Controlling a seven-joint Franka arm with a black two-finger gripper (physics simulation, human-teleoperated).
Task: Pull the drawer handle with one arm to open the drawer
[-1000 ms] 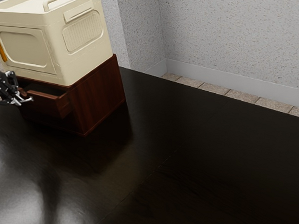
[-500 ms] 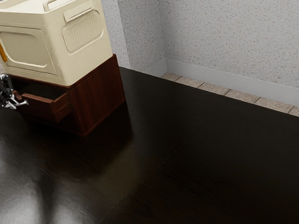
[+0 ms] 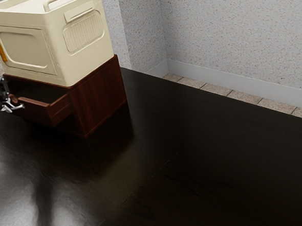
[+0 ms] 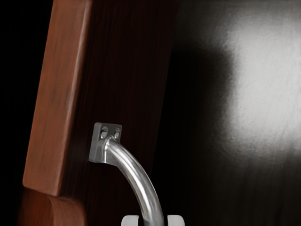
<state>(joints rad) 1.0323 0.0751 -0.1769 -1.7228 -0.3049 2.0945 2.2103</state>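
"Where's the gripper [image 3: 13, 104]?"

"At the exterior view's left, in front of the wooden cabinet [image 3: 98, 97], clamped on the metal handle [image 4: 136, 179], a finger on either side."

"And the handle itself?"

"Fixed to the front of the drawer [image 3: 35, 112], which juts partway out of the cabinet."

"Anything on top?"

"A cream box [image 3: 72, 52] with rounded rails, sitting right on the cabinet."

"Further right?"

"The glossy black table [image 3: 199, 162] runs out beyond the cabinet, with a speckled wall [image 3: 237, 41] behind."
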